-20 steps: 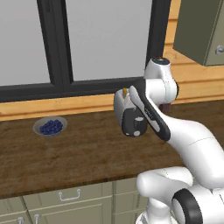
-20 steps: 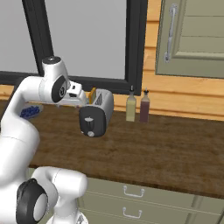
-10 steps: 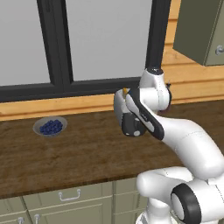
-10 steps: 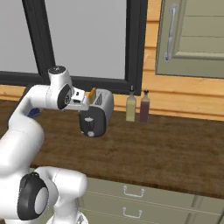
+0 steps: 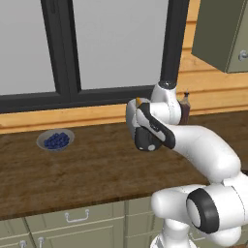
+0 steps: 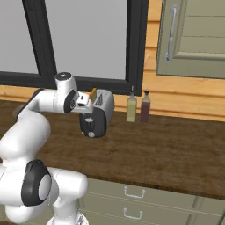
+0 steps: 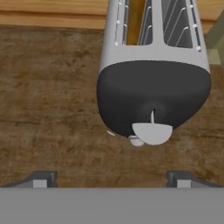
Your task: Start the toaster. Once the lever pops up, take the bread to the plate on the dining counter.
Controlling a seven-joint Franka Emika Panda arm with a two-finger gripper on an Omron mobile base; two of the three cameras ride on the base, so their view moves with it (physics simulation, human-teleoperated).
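The small rounded silver-white two-slot toaster (image 7: 153,65) stands on the dark brown wooden counter top (image 5: 87,169) in front of the window, near its back edge. Its black end panel faces the hand camera, bulging and glossless, with a thin pale slit running down to a pale grey tab, the lever (image 7: 152,132), low on the panel. On top, two long slots with wire guides run away from the panel; a tan-brown slice of bread (image 7: 134,19) sits in the left slot as the hand view frames it, its edge poking up as an orange corner in the right base view (image 6: 93,93).

The two-finger gripper (image 7: 111,177) hovers just above and in front of the black panel, jaws spread wide with nothing between them, not touching the toaster.

Just beside the toaster stand a pale bottle (image 6: 131,106) and a dark red bottle (image 6: 145,107). Well apart along the counter sits a small grey bowl of blue berries (image 5: 55,140).
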